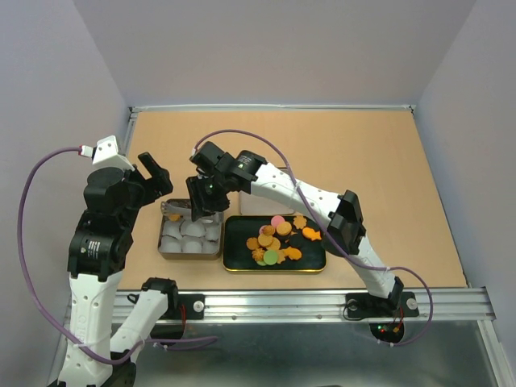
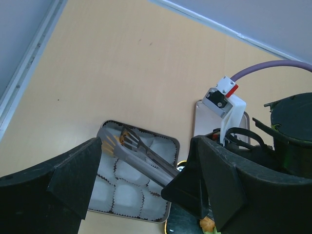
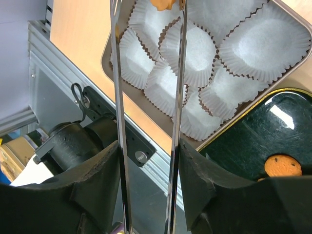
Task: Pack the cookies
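Right wrist: right claw (image 3: 148, 156) holds tongs (image 3: 116, 73) open over cookie (image 3: 161, 4) (orange); left claw (image 2: 145, 156) wide.

A tan desk (image 1: 363, 161) fills the enclosure, with a metal rail (image 1: 306, 302) along its near edge. Near the left, an open silver tin (image 1: 162, 242) sits flat on it. Just right of the tin lies a black, gold-rimmed tray (image 1: 236, 242). Just beyond the tray rests a pale flat piece (image 1: 251, 205), possibly the tin's lid, partly hidden.
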